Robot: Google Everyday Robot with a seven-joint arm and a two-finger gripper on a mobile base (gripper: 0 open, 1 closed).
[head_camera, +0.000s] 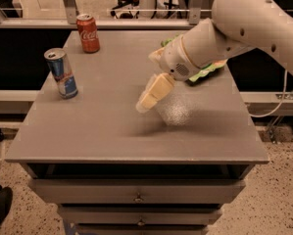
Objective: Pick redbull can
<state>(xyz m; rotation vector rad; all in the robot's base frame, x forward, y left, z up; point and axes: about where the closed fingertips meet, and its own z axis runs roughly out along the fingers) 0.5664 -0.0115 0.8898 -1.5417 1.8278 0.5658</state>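
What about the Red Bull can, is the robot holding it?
No, the end effector hangs over the middle of the table, far from the redbull can standing near its left edge.

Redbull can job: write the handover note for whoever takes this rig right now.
The hand hovers above the middle of the table, well apart from the redbull can.
The redbull can stands upright near the table's left edge in the camera view, in front of the Coca-Cola can.
Done: nothing grasped yet.
Left: bring the hand to the redbull can, grip it, lift.
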